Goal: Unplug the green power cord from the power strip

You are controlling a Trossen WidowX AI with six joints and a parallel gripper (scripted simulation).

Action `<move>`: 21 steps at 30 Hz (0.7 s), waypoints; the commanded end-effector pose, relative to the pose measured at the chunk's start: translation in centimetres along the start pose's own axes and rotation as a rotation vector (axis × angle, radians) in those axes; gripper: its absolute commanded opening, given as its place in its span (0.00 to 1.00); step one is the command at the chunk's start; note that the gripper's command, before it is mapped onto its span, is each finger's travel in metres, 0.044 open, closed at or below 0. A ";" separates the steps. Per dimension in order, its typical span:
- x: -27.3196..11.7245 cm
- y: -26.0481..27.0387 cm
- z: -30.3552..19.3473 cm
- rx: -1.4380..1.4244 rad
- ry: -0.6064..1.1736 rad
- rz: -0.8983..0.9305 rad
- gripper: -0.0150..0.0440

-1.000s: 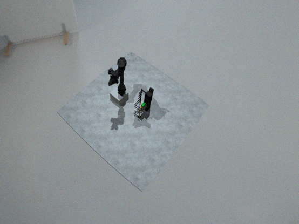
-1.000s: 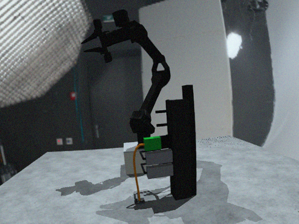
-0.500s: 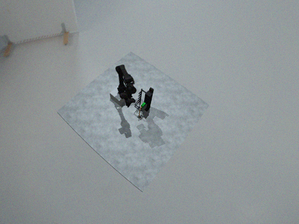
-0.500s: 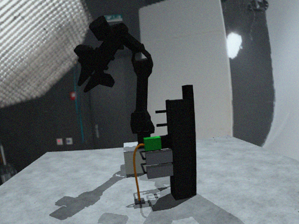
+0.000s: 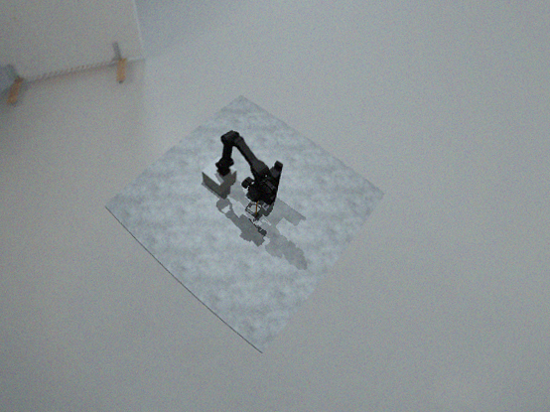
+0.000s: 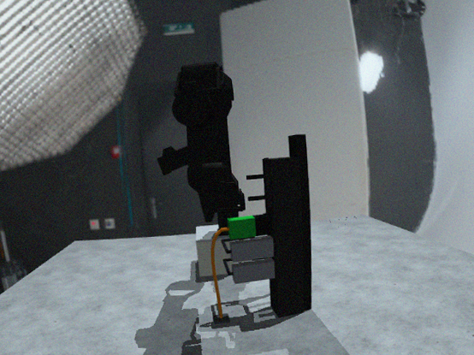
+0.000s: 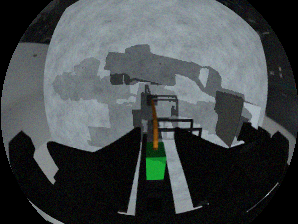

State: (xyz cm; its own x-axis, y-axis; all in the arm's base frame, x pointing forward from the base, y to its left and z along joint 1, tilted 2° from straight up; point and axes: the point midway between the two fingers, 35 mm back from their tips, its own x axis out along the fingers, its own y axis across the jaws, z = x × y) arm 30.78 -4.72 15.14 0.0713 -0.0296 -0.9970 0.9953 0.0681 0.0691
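Note:
The black power strip [image 5: 279, 170] [image 6: 289, 241] stands upright on the table. The green plug [image 6: 241, 227] [image 7: 155, 168] is at its side, above two grey plugs; a dark part lies between it and the strip, and whether its prongs are seated cannot be seen. It is hidden in the top view. The orange cord [image 5: 257, 208] [image 6: 215, 270] [image 7: 154, 127] bends down from the plug to a small dark block on the table. My gripper [image 6: 225, 215] [image 7: 157, 131] is partly open beside the strip. In the wrist view its fingers stand on either side of the plug, with gaps showing.
Two grey plugs [image 6: 252, 249] [image 6: 253, 271] sit close below the green one, with thin dark loops. Two thin black bars [image 6: 255, 176] [image 6: 256, 198] stick out above it. A pale block [image 6: 206, 255] stands behind. The cord's dark block [image 6: 221, 320] is on the table.

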 end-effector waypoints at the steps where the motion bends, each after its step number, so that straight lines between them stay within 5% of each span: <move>1: 0.4 0.0 -0.8 -0.026 0.027 -0.017 0.53; 21: 0.3 0.0 -2.9 -0.026 0.028 -0.017 0.53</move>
State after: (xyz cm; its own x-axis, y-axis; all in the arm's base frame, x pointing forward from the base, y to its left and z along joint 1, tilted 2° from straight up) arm 30.73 -2.49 14.66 0.0496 -0.0071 -0.9987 0.9942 0.0960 0.0487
